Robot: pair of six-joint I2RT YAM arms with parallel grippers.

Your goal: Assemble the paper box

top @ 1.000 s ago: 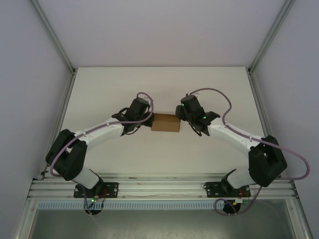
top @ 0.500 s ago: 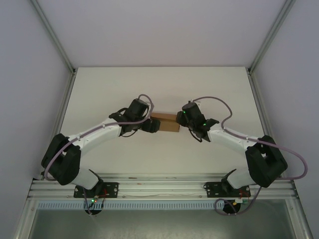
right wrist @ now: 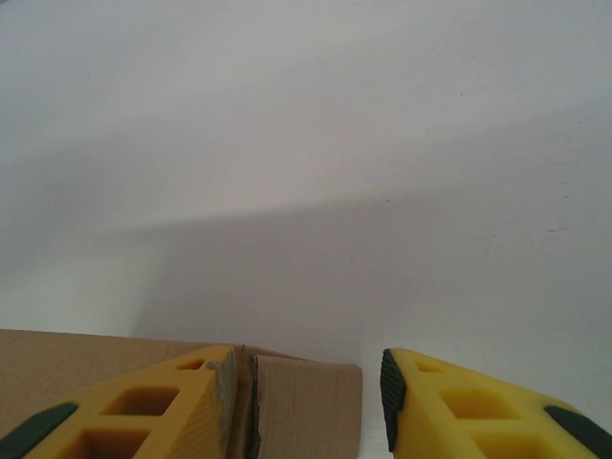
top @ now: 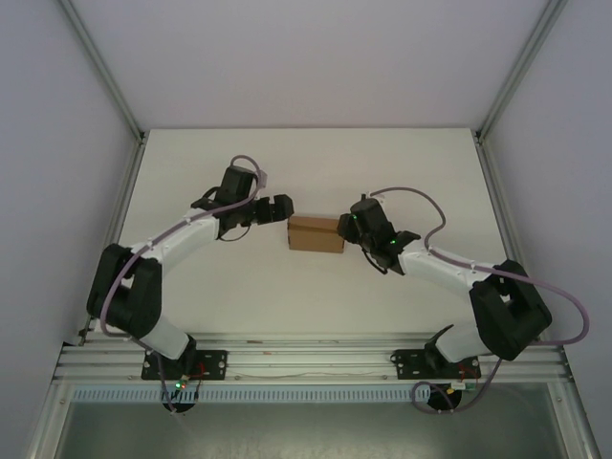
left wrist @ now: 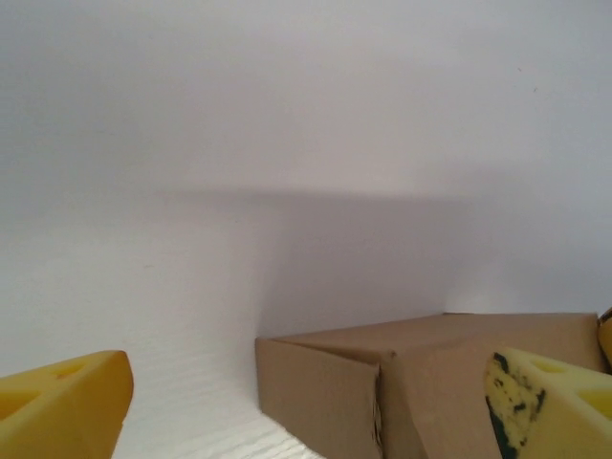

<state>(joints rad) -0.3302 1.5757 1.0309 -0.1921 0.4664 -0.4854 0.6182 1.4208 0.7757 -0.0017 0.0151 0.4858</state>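
Note:
The paper box (top: 316, 233) is a small, not yet fully closed brown cardboard box lying on the white table. My left gripper (top: 280, 208) hovers just off the box's far left corner, apart from it. In the left wrist view that gripper (left wrist: 308, 387) is open wide, with the box (left wrist: 421, 378) low and right of centre, one end flap facing the camera. My right gripper (top: 344, 228) sits at the box's right end. In the right wrist view it (right wrist: 306, 373) is open, straddling the box's end flap (right wrist: 306, 411), and a gap remains beside the right finger (right wrist: 459, 402).
The white table (top: 306, 163) is bordered by aluminium frame rails (top: 497, 182) left and right and a rail along the near edge by the arm bases. Bare table surface lies behind and in front of the box.
My left gripper has drawn back from the box's left end, moving up and to the left. The right gripper and the box have stayed nearly where they were.

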